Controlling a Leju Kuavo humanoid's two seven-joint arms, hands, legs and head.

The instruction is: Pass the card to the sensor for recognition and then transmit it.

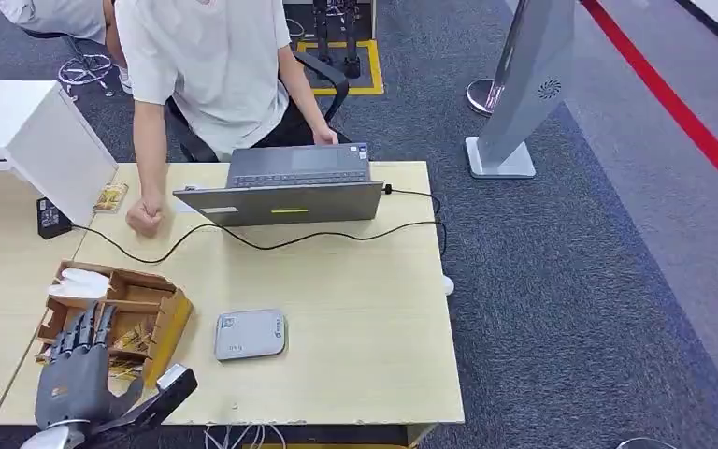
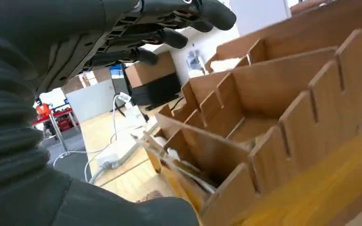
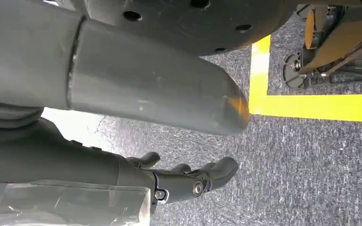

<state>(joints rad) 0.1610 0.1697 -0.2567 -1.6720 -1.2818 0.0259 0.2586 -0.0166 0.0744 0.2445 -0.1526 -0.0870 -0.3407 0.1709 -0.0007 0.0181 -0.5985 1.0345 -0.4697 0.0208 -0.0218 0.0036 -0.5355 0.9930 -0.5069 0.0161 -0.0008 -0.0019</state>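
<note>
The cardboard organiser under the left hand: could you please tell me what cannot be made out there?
- Head view: the left hand covers part of the cardboard organiser, hiding those compartments.
- Left wrist view: contents of the organiser are blurred; no card can be singled out.
- Head view: markings on the grey sensor are too small to read.

Cards (image 1: 131, 339) lie in the cardboard box (image 1: 173, 323); grey sensor (image 1: 250, 334) flat beside it.

Pale wooden desk (image 1: 355, 309) on grey carpet (image 1: 570, 281), perhaps office.
</note>
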